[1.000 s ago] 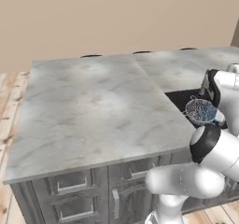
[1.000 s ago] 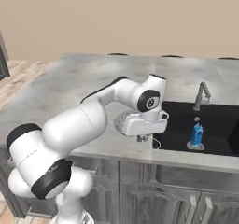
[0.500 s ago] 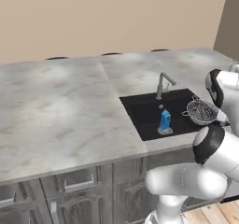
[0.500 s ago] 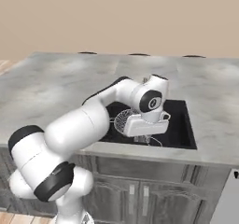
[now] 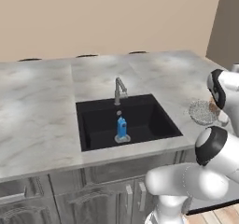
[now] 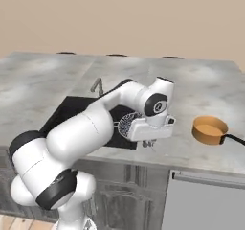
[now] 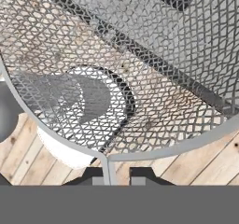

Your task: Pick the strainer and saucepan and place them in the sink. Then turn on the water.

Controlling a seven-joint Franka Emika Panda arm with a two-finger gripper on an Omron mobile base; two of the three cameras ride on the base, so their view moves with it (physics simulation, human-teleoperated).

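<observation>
— While the arm bends low at centre frame, what does the pincer (image 7: 115, 174) hold?
— It is clamped on the strainer (image 6: 128, 124), beside the sink (image 6: 67, 110); the saucepan (image 6: 209, 130) sits right on the worktop (image 6: 201, 90).

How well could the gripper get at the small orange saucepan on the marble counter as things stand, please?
Probably not yet: the gripper is shut on the silvery wire-mesh strainer. The saucepan itself sits unobstructed on the counter, beside the arm.
</observation>
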